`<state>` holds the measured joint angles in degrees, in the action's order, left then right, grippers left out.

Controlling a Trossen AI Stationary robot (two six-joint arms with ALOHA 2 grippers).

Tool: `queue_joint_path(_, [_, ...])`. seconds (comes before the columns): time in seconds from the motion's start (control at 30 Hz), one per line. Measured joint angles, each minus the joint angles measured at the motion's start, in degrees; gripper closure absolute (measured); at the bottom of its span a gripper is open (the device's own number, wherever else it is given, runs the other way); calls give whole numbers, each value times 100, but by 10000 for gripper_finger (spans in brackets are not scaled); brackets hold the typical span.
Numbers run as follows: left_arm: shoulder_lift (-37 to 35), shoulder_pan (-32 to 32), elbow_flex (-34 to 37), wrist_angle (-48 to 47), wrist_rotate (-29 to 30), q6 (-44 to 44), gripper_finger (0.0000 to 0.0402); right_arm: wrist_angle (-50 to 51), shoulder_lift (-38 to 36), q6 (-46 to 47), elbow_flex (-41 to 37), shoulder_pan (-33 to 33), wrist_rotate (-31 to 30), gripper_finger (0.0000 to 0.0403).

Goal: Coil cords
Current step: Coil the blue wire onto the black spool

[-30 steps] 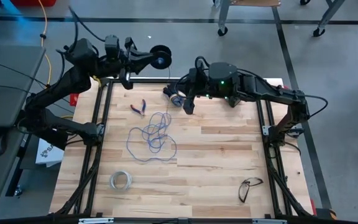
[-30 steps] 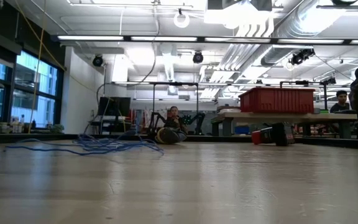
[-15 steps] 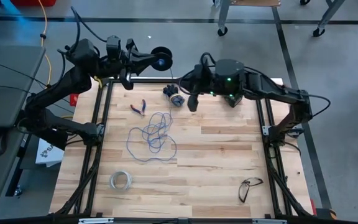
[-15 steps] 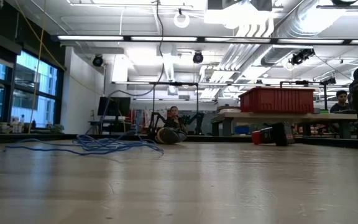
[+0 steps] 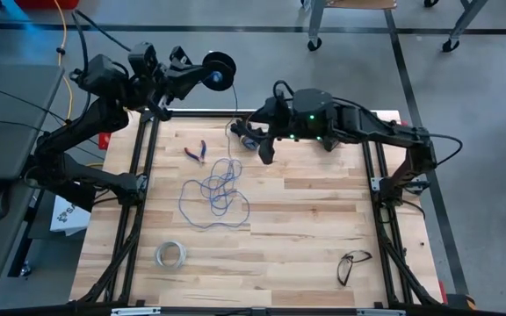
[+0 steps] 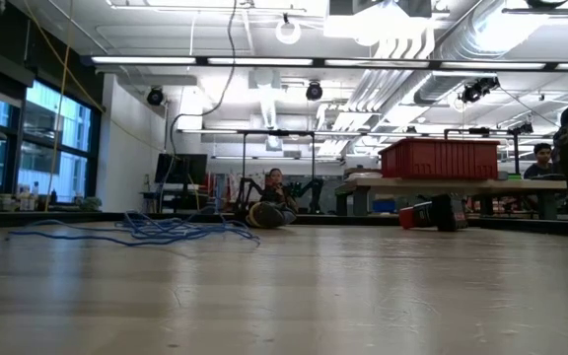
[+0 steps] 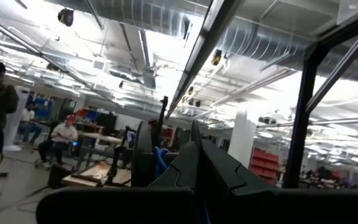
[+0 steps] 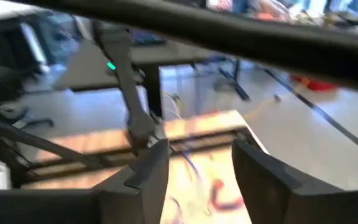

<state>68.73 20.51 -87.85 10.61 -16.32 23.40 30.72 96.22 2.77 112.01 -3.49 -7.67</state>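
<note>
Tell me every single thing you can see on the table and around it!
wire: one, bluish-grey, loose tangle on the table, left of the middle
spool: one, dark, held up past the table's far edge
pliers: one, red and blue handles, far left part of the table
ring of tape: one, whitish, near left corner
glasses: one, black, near right corner
table: one, light wood
yellow cable: one, on the floor, far left
red crate: one, room behind
left gripper: one, dark, jaws shut on the spool
right gripper: one, dark, over the table's far edge, jaws open
</note>
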Motion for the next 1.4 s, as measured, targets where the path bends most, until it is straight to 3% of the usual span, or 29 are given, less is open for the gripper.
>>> queue_joint_path(0.4, [4,0,0,2,-7,53,401,-904,256,-22,-2,-108,300,236])
queue_joint_path(0.73, [4,2,0,29,37,50,401,-913,423,-20,0,-103,331,267])
queue_joint_path(1.17, [7,2,2,132,50,40,401,-942,514,-158,-4,-103,323,271])
queue_joint_path(1.3, [7,2,2,133,73,31,401,-918,514,-175,-4,-103,297,304])
queue_joint_path(1.4, [7,2,2,139,93,39,401,-924,514,-307,-4,-94,290,368])
